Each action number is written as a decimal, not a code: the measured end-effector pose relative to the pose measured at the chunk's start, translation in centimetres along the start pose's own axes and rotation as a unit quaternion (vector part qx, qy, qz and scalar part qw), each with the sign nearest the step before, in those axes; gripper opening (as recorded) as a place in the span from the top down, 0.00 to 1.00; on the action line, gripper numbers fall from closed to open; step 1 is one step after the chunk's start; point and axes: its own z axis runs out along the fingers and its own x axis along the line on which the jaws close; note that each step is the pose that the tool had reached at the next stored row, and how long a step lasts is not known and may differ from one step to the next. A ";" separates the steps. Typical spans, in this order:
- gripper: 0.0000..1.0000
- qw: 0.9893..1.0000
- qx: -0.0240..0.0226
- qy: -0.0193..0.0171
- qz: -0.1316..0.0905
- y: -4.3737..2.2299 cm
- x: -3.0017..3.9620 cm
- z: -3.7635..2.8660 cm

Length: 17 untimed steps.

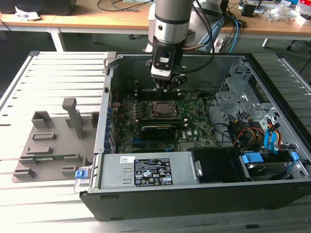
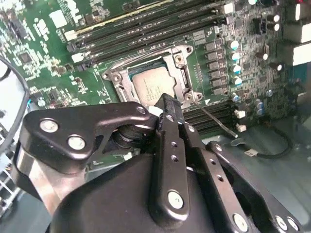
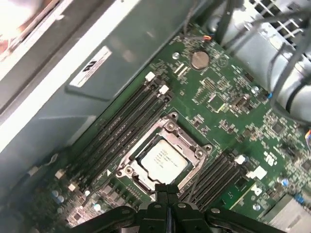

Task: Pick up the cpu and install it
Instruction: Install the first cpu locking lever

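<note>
Silvery matt metal cpu (image 3: 163, 161), glossy black end effector (image 2: 167, 116)

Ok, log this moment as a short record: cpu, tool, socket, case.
cpu: lying flat inside the socket frame, silvery top up, seen in both wrist views
tool: fingers closed together with nothing between them, just above the socket's edge
socket: metal frame open around the chip, on the green motherboard
memory slots: long dark rows on either side of the socket
case: open computer case on a slatted table, arm reaching down into it
</note>
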 end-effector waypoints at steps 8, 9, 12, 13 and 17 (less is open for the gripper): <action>0.89 0.993 -0.001 -0.003 -0.119 0.00 0.00 0.00; 0.89 0.989 -0.001 -0.003 -0.147 0.00 0.00 0.00; 0.89 0.982 -0.001 -0.004 -0.187 0.00 0.00 0.00; 0.89 0.979 -0.001 -0.005 -0.205 0.00 0.00 0.00; 0.89 0.966 -0.001 -0.006 -0.260 0.00 0.00 0.00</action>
